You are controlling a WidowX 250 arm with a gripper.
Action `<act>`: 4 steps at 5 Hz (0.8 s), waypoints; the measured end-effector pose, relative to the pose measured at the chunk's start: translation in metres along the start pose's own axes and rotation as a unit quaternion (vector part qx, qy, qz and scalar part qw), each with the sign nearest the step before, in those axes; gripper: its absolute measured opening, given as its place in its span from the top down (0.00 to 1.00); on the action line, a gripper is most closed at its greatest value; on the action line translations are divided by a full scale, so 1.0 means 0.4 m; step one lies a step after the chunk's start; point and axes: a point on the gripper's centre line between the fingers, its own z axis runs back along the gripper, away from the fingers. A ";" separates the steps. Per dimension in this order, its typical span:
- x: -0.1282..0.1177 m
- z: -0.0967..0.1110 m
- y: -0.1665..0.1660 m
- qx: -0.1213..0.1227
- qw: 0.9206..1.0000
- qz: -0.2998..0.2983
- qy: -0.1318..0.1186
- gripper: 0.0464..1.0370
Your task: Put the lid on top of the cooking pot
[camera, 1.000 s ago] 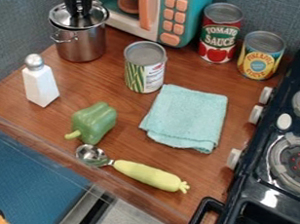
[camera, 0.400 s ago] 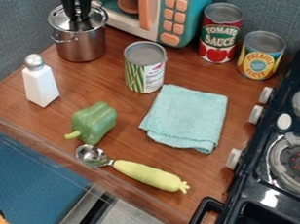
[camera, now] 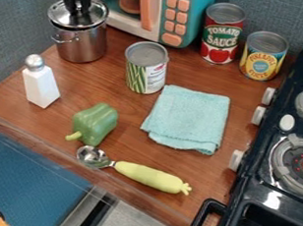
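Gripping the lid (camera: 61,17), end effector (camera: 77,10) above metal pot (camera: 87,47), three labelled cans (camera: 145,72)

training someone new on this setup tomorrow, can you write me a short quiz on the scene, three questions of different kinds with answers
1. True or false: the white shaker stands upright.

2. Multiple choice: what lies on the counter between the green pepper and the stove?
a) a microwave
b) a folded cloth
c) a red can

3. Fill in the blank: the gripper hangs over the pot's shiny ____.

Key: 1 true; 2 b; 3 lid
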 end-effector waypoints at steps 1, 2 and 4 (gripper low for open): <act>-0.003 0.001 0.001 0.002 1.000 0.001 0.006 0.77; -0.002 0.001 0.001 0.001 1.000 0.001 0.005 0.77; 0.002 0.000 0.010 0.006 1.000 0.005 -0.001 0.77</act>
